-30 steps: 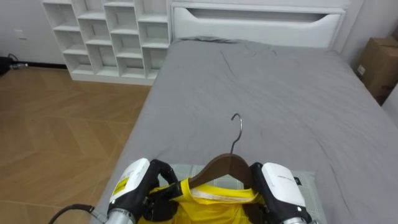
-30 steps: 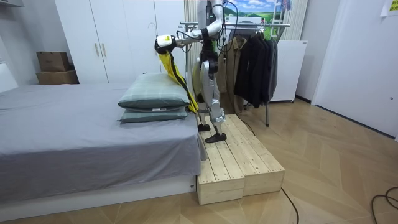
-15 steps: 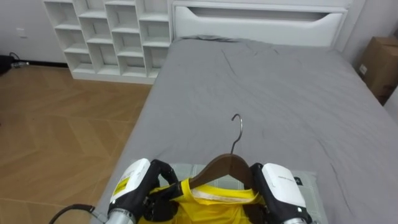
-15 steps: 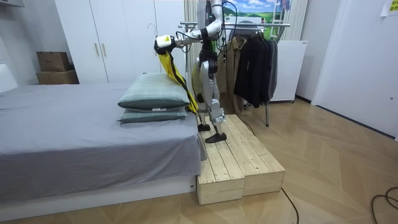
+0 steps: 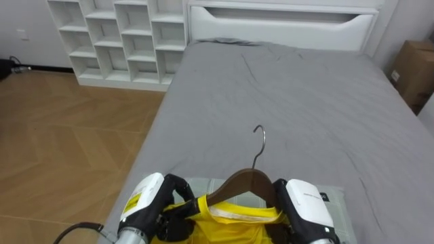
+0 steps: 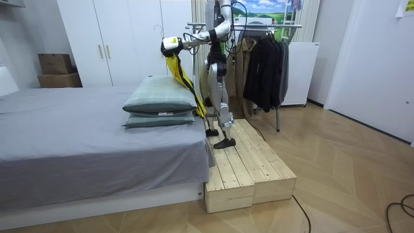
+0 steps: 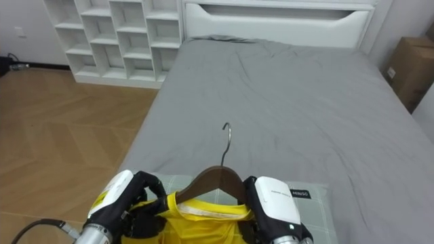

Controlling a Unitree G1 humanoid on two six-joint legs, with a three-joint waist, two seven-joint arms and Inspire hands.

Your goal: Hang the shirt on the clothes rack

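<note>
A yellow garment (image 5: 230,220) hangs on a brown wooden hanger (image 5: 241,183) whose metal hook (image 5: 258,139) points up and away from me. My left hand (image 5: 146,200) is curled round the garment's left shoulder at the hanger's end. My right hand (image 5: 305,203) grips the hanger's right end, with its back toward the camera. In the room view I stand on a wooden platform (image 6: 246,168) at the foot of the bed, with both hands (image 6: 170,43) raised and the garment (image 6: 178,71) draping down in front of me.
A grey bed (image 5: 285,102) stretches ahead, with stacked green pillows (image 6: 158,103) just below the garment. White cubby shelves (image 5: 115,41) stand at the far left over wood floor. Behind me a clothes rack (image 6: 265,26) carries dark coats (image 6: 265,65).
</note>
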